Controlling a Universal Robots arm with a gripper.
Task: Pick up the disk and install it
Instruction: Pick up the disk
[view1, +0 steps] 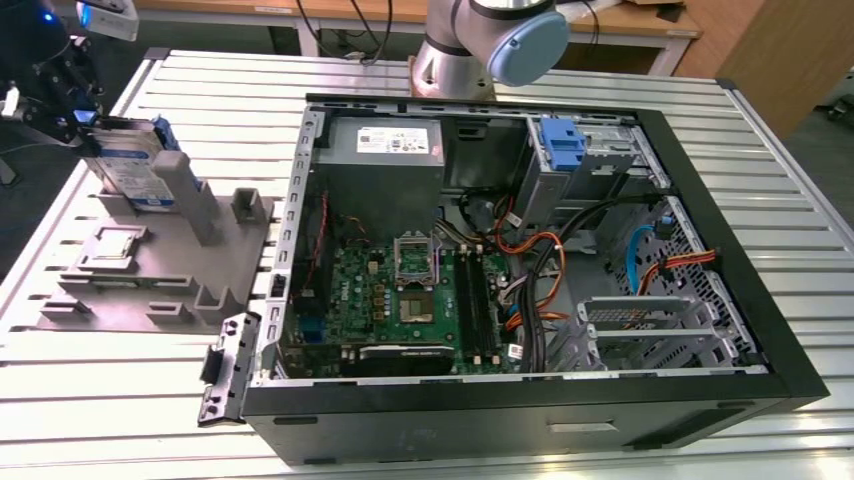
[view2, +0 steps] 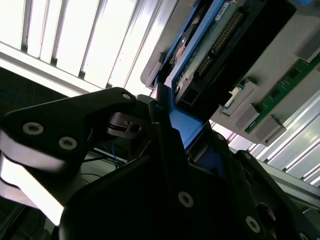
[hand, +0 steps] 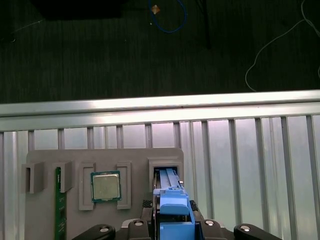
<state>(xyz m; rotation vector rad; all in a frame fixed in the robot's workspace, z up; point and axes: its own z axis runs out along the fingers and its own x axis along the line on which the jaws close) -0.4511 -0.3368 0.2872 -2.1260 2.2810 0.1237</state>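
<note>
The disk (view1: 130, 165) stands on edge in the grey holder (view1: 147, 265) at the exterior view's left, its blue rails and white-and-blue label showing. My gripper (view1: 74, 118) sits at its upper far end, shut on the blue rail. In the second wrist view the black fingers (view2: 150, 112) clamp the blue rail of the disk (view2: 182, 125), whose dark underside and connector pins face the camera. The first wrist view looks down the rail of the disk (hand: 174, 205) into the holder's slot (hand: 165, 167), with the gripper (hand: 175, 225) around it.
The open computer case (view1: 534, 400) lies at centre and right, with its motherboard (view1: 400, 300), cables and a drive bay carrying an upright blue latch (view1: 566, 150). The holder also carries a square chip (hand: 105, 186) and a green memory stick (hand: 58, 200). The slatted table's edge (hand: 160, 107) is just beyond the holder.
</note>
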